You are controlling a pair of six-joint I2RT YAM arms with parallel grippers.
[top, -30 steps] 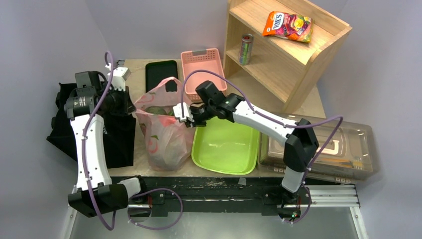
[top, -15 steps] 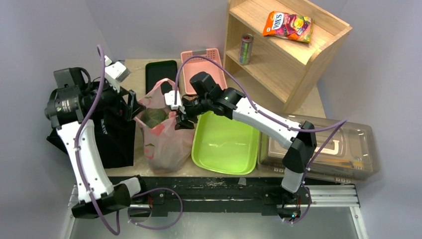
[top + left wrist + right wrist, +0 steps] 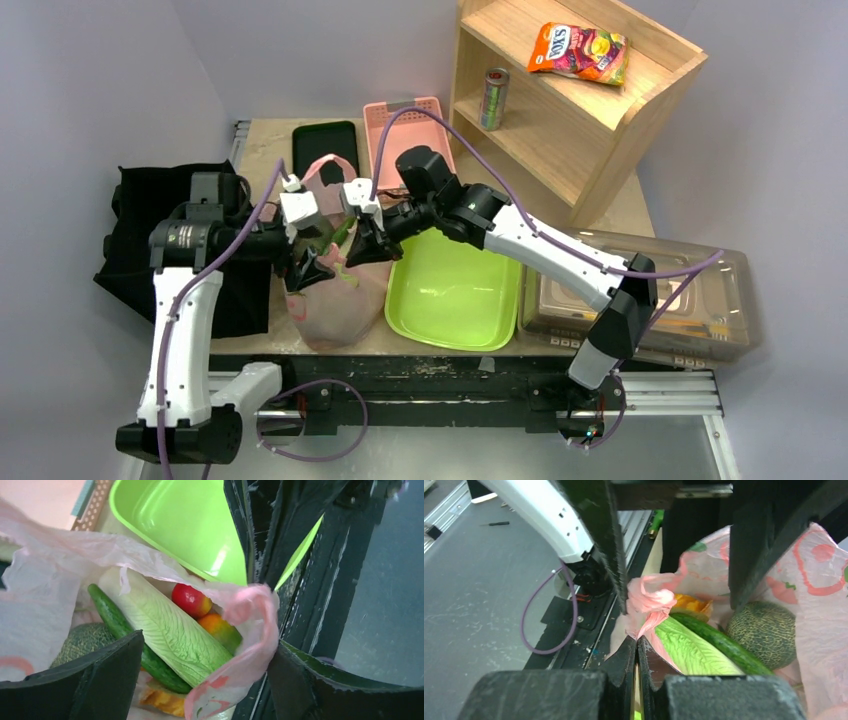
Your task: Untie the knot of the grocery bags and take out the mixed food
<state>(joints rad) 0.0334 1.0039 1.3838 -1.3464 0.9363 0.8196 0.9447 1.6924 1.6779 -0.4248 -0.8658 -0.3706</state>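
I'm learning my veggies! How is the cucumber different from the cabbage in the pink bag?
The cucumber is dark green, but the cabbage is pale green. The cucumber is thin and the cabbage is much wider. The cucumber looks smooth, while the cabbage has veins. Both are long and lie slanted, side by side, inside the pink bag.

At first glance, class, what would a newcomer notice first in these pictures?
The pink bag, left of centre, gapes open on a cabbage, cucumber and red fruit. The right gripper pinches its rim while the left gripper stands open astride it. A lime tub lies just right of it.
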